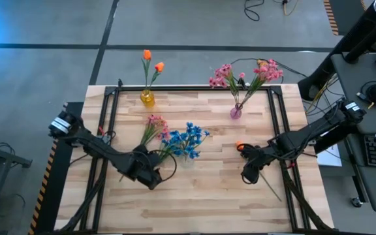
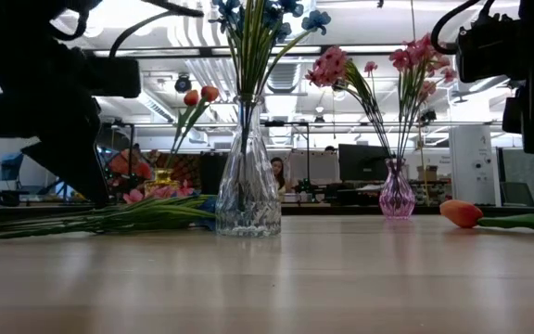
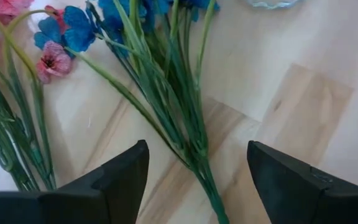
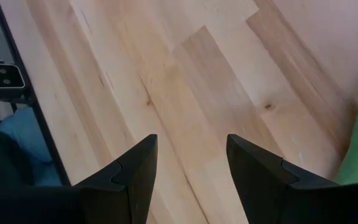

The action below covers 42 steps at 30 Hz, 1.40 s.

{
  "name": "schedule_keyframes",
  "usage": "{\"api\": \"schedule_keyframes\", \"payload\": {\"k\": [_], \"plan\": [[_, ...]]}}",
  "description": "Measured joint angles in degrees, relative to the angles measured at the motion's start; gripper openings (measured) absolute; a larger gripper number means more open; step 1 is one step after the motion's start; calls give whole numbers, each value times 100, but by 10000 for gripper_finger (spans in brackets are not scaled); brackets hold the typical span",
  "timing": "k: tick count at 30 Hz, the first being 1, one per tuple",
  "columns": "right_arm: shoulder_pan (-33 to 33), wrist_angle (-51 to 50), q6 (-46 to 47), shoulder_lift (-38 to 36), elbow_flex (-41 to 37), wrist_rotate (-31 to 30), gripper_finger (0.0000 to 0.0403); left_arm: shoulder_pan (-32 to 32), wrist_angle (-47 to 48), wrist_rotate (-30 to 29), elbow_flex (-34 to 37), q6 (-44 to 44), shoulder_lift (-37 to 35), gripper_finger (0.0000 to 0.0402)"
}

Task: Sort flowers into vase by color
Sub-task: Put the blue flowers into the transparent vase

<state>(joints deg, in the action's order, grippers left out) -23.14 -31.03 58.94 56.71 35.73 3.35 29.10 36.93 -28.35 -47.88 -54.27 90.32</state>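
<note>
My left tool (image 3: pixel 197 180) hangs low over the wooden surface (image 1: pixel 207 196), fingers spread apart and gripping nothing. A bundle of blue flowers (image 3: pixel 166 81) lies flat on the surface; its green stalks run straight between my fingers. Pink flowers (image 3: pixel 17 93) lie just beside them, stalks nearly touching. The risk, as I judge it, is closing on the wrong stalks and dragging a pink stem along, or sweeping into the clear vase (image 1: pixel 187 156) standing near. My right tool (image 4: pixel 191 168), also apart and empty, hovers near an orange bud (image 2: pixel 462 213) lying on the surface.
</note>
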Motion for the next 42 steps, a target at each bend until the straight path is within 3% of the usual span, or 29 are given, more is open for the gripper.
{"api": "schedule_keyframes", "payload": {"k": [19,34,42], "plan": [[0,-2,-85,-2,-2,-196,185,7,-76,-138,-4,-184,724,195],[0,-2,-96,-2,-2,-207,185,2,-37,45,-2,-326,724,49],[0,0,-99,-2,-2,-212,185,1,190,48,0,-486,689,6]]}}
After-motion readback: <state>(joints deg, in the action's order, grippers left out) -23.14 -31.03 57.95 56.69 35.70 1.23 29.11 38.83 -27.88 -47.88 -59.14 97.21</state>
